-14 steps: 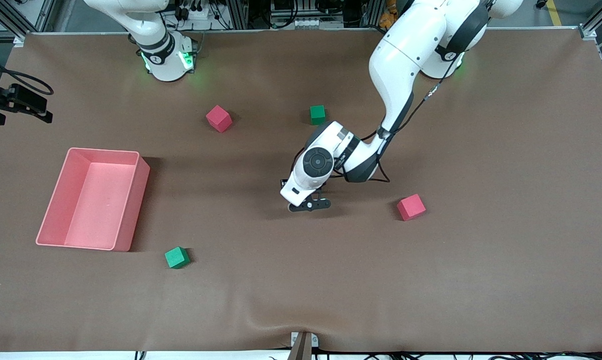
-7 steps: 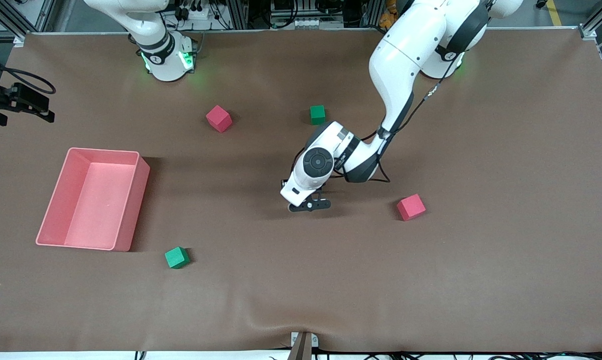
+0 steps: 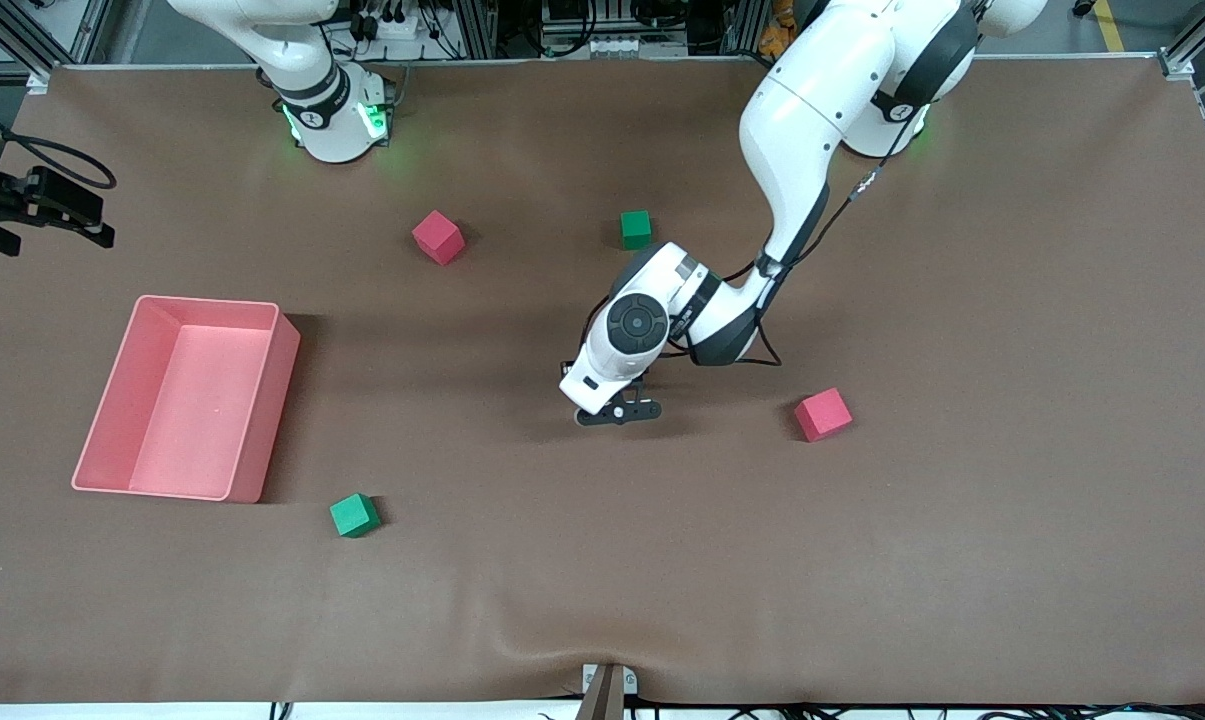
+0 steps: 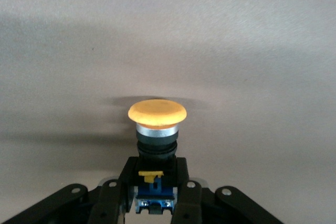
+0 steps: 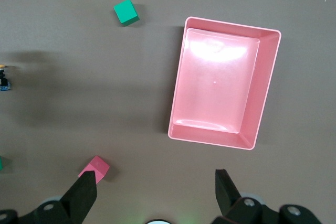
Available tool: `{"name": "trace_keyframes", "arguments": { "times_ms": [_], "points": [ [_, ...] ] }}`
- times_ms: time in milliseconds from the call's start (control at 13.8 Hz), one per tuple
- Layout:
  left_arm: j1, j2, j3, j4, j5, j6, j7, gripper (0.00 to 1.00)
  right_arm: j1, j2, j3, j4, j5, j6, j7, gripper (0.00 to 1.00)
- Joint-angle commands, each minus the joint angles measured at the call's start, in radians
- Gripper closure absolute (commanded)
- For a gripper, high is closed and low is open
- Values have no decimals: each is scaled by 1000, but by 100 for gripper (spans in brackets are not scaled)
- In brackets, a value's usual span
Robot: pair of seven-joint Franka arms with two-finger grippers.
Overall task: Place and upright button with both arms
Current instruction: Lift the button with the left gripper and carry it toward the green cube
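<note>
The left gripper (image 3: 617, 412) was down at the middle of the brown surface (image 3: 962, 550), its fingers (image 4: 113, 203) pinching the black body of the button (image 4: 156, 129), orange cap clear of the fingers. The right gripper (image 5: 155, 192) waited high above the pink bin (image 5: 223, 82), fingers (image 5: 84, 192) spread wide with nothing between them.

Left arm (image 3: 792, 130) reaches down to mid-worktop, its hand (image 4: 156, 203) clamped on the button (image 4: 157, 124). Right hand (image 5: 155, 192) hangs wide open, waiting.
</note>
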Motion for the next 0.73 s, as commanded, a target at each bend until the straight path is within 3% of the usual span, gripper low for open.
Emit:
{"name": "trace_keyframes", "arguments": {
  "times_ms": [0,145,363,435,653],
  "points": [
    [-9,-42,8,-2,-6,-1,-13,89,12,-3,-2,11,11,-4,-8,0],
    [-13,-74,10,-5,12,-3,-55,90,11,-3,-4,11,9,-4,-8,0],
    [-71,-120,7,-18,243,-5,-286,91,14,-3,-4,11,9,9,-8,0],
    [-85,-120,8,-18,308,-5,-359,100,15,-3,-4,11,11,9,-8,0],
    [-128,-118,8,-20,442,-11,-547,100,9,-1,-5,10,11,18,-8,0]
  ]
}}
